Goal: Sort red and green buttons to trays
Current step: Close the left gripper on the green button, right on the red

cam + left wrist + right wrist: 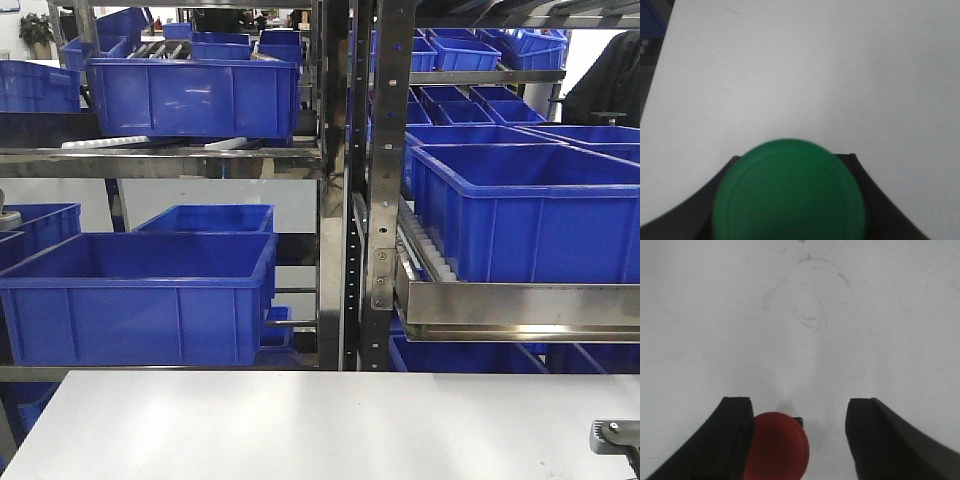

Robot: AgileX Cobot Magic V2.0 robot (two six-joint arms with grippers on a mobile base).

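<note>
In the left wrist view a green button (789,195) with a round domed cap fills the gap between two black fingers (867,192). My left gripper (795,158) is shut on it over the white table (800,70). In the right wrist view a red button (776,446) rests on the table against the left finger (732,430). A wide gap separates it from the other finger, and my right gripper (800,405) is open around it. The trays are out of view.
The front view shows metal shelving (360,180) behind the white table (300,425), loaded with deep blue crates (140,295). A grey piece of arm hardware (615,437) pokes in at the lower right corner. Faint scuff marks (810,315) mark the tabletop.
</note>
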